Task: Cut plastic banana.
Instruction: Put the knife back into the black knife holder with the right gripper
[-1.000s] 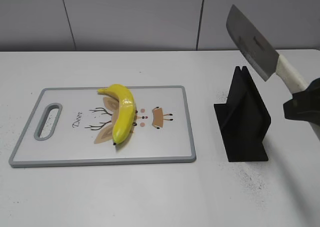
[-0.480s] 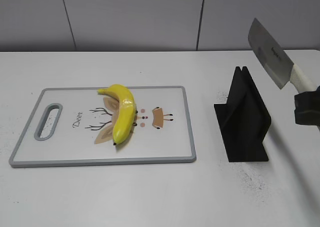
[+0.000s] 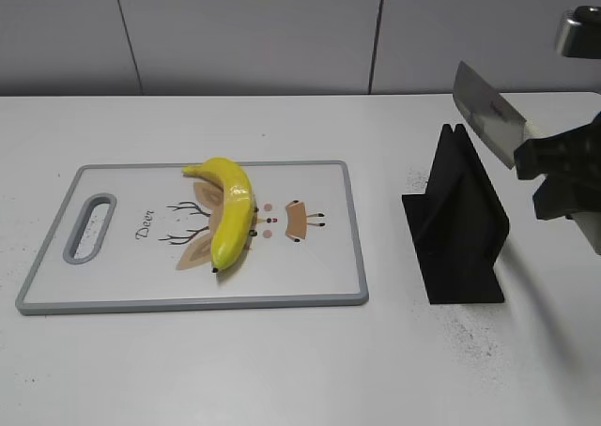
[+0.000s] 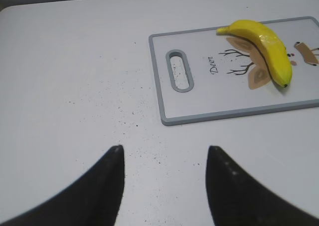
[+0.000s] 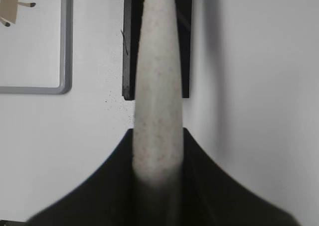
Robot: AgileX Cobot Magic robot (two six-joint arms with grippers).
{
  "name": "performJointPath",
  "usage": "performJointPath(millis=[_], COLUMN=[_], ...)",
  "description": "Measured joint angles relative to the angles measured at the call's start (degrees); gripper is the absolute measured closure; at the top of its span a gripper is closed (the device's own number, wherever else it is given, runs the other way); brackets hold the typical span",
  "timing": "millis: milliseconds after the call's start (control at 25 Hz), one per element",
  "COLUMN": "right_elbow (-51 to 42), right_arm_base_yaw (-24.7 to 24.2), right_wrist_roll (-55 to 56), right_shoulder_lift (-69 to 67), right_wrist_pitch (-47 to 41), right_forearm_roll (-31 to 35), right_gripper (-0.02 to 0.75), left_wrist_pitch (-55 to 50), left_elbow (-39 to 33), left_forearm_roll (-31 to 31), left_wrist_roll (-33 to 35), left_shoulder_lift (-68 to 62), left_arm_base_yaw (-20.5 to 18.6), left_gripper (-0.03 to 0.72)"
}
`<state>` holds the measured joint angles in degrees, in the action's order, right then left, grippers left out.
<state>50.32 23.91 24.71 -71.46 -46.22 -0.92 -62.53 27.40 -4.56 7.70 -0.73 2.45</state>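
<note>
The plastic banana (image 3: 230,215) is bright yellow and curved, and lies whole on the white grey-rimmed cutting board (image 3: 310,266). It also shows in the left wrist view (image 4: 269,49) on the board (image 4: 214,106). My right gripper (image 3: 549,168) is shut on the pale handle (image 5: 157,86) of a cleaver, fingertips level with my gripper's point (image 5: 157,131). The steel blade (image 3: 486,112) hangs tilted just above the black knife stand (image 3: 460,229). My left gripper (image 4: 164,149) is open and empty over bare table, to the left of the board; it is out of the exterior view.
The black stand (image 5: 128,37) has a slot along its top ridge and stands to the right of the board. The white table carries fine dark specks. A grey wall runs along the back.
The right gripper has carried the cleaver from high over the stand down and to the right, so the blade now hangs close above the stand's top. The banana and the board have not moved.
</note>
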Motion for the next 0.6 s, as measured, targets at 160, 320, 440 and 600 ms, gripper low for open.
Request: performJointPath(millis=[160, 320, 440, 600], right_elbow=[2.19, 2.87, 2.93, 3.00], right_arm_base_yaw=[0.00, 0.00, 0.00, 0.00], right_wrist_roll=[-0.11, -0.13, -0.13, -1.35], right_shoulder_lift=[-3.51, -4.78, -5.62, -7.43], right_wrist_pitch=[-0.25, -0.25, -0.33, -0.33], right_forearm_roll=[0.06, 0.17, 0.17, 0.92], right_gripper=[0.575, 0.575, 0.575, 0.575], left_wrist_pitch=[0.00, 0.00, 0.00, 0.00], left_elbow=[0.00, 0.00, 0.00, 0.00], left_forearm_roll=[-0.01, -0.01, -0.01, -0.01], left_wrist_roll=[-0.06, -0.06, -0.06, -0.06], left_shoulder_lift=[0.00, 0.00, 0.00, 0.00], left_arm_base_yaw=[0.00, 0.00, 0.00, 0.00], left_gripper=[0.189, 0.189, 0.189, 0.189])
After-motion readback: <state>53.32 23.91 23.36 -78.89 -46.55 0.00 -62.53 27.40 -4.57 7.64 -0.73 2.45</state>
